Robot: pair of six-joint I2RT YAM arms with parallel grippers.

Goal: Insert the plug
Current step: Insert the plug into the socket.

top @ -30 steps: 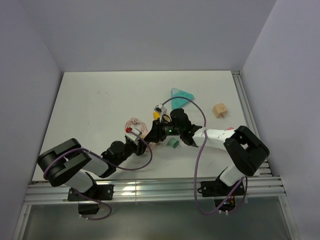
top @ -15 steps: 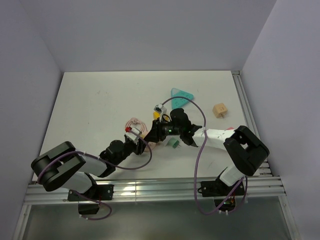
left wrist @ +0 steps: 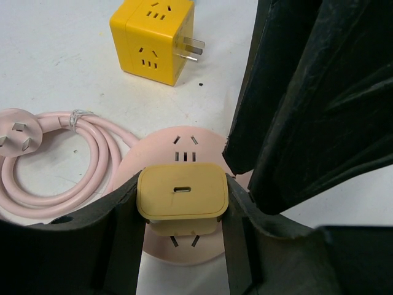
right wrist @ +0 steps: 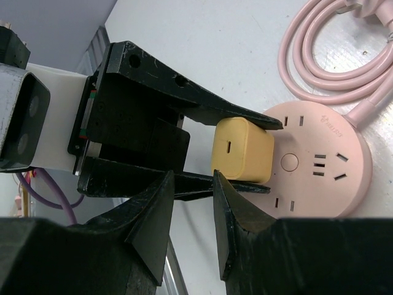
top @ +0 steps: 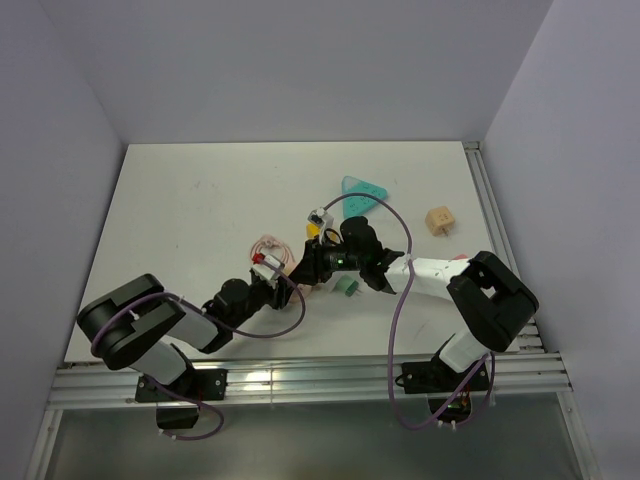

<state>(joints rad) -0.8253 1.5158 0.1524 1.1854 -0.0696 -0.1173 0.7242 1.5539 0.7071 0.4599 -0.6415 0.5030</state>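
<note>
Top external view has the mint-green plug [top: 348, 288] lying on the tabletop [top: 190, 210], just beside the right wrist and back behind the right fingers [right wrist: 150, 227], touched by neither arm. Those fingers stand a narrow gap apart with nothing between them, their tips hanging just short of the round pink power strip [right wrist: 319, 166].

Left wrist view shows the left fingers [left wrist: 123, 233] pinching a tan-yellow adapter [left wrist: 182, 190] by its two sides, directly over the strip. Whether its prongs are fully home cannot be told, since the block hides them. Several sockets beyond the left fingertips are uncovered.

By my judgement the plug to insert is the tan-yellow adapter: the work in hand is at the strip, with the left fingers either seating the adapter or steadying the strip through it.

The next move would fall to the right arm. It should stay at the strip, close its fingers, and help press the adapter in. The adapter is already at its socket under the left fingers and only has to be pressed straight down. The left fingers can hold the strip from sliding meanwhile.
</note>
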